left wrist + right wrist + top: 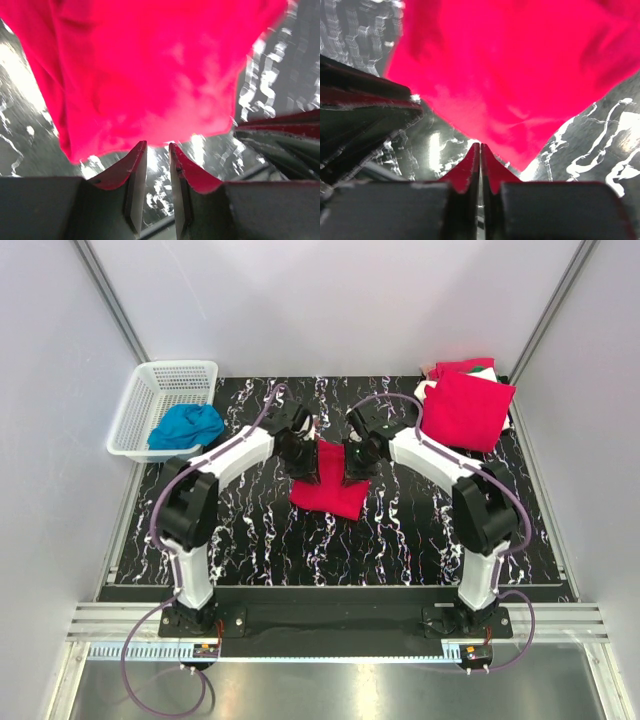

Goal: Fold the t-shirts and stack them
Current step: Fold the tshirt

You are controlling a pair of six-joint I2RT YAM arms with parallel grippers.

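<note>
Counter (250, 540): black with white marbling, walled in by pale panels on three sides.
Basket (135, 410): white plastic, at the far left corner, with a teal cloth (187, 426) bunched inside.
Left end effector (300, 452): released. The wrist view showed a clear gap between its fingers and nothing in it, with the tips just short of the shirt's near edge.
Folded red t-shirt (335, 490): lay at mid-counter between the two arms as a compact, slightly skewed rectangle.
Right end effector (355, 455): clenched, fingers pressed together at the shirt's edge. Whether any hem was caught between them could not be told.
Stack of red t-shirts (465, 410): sat at the far right corner, with a white and green piece (485, 370) showing behind it.
Step in hand: probably gripping the folded shirt to carry it to the stack.
Doing it well: each side should bite through every layer at matching corners. The arms should lift together and level so the fold holds, then lay the shirt square on the stack before letting go.
</note>
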